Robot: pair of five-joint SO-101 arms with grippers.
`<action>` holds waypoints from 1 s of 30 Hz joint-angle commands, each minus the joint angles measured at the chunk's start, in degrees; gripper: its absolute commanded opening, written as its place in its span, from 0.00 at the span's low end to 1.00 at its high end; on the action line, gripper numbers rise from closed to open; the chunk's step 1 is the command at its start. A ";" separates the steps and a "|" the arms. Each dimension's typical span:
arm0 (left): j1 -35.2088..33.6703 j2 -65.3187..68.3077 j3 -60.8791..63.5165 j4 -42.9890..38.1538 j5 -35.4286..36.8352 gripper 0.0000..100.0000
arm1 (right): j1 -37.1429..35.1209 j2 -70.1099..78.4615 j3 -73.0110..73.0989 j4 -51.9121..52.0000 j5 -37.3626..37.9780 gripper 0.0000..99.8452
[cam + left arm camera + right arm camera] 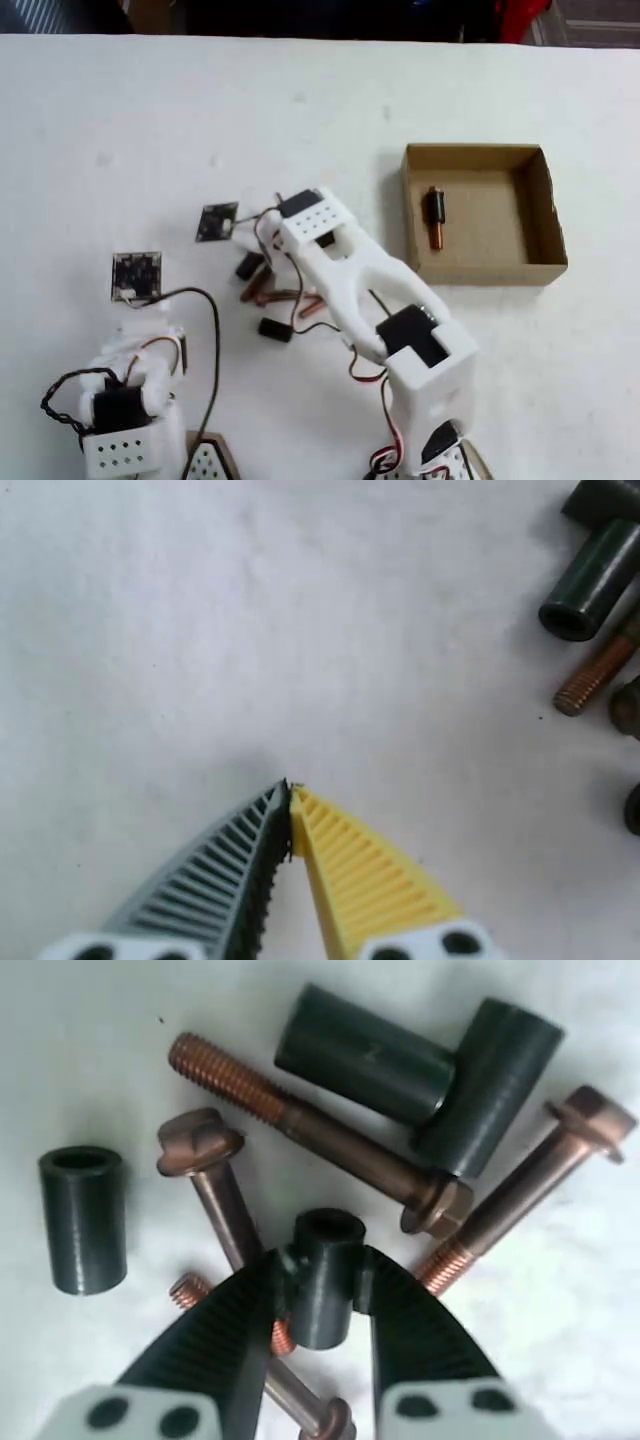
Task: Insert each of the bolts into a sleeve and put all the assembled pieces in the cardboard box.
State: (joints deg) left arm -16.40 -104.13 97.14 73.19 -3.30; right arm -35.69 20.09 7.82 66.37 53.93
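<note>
L gripper sits toward table's left edge, fingers together, nothing held. Mid-table, R gripper is clamped on a black sleeve, right in the pile of bolts & loose sleeves. Risk: one bolt runs under the jaws and could snag or get dragged on lift. Sleeve may also twist in a tip-only grip. Cardboard box is toward right edge, w/ one assembled piece inside.
</note>
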 commanded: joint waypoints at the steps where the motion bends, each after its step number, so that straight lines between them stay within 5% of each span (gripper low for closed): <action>1: -0.40 -0.40 -0.09 0.26 -0.53 0.02 | 0.75 -1.01 -1.93 -0.13 -0.53 0.02; 10: -0.40 -0.40 -0.09 0.26 -0.53 0.02 | 0.75 -10.15 -1.67 0.48 -0.97 0.02; 16: -0.40 -0.40 -0.09 0.26 -0.53 0.02 | 1.89 -16.31 -1.76 3.03 -7.56 0.02; 30: -0.40 -0.40 -0.09 0.35 -0.53 0.02 | 16.84 -16.48 -1.58 6.90 -17.14 0.02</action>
State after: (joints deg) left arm -16.40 -104.13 97.14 73.19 -3.30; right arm -22.86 2.95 7.82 74.73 38.81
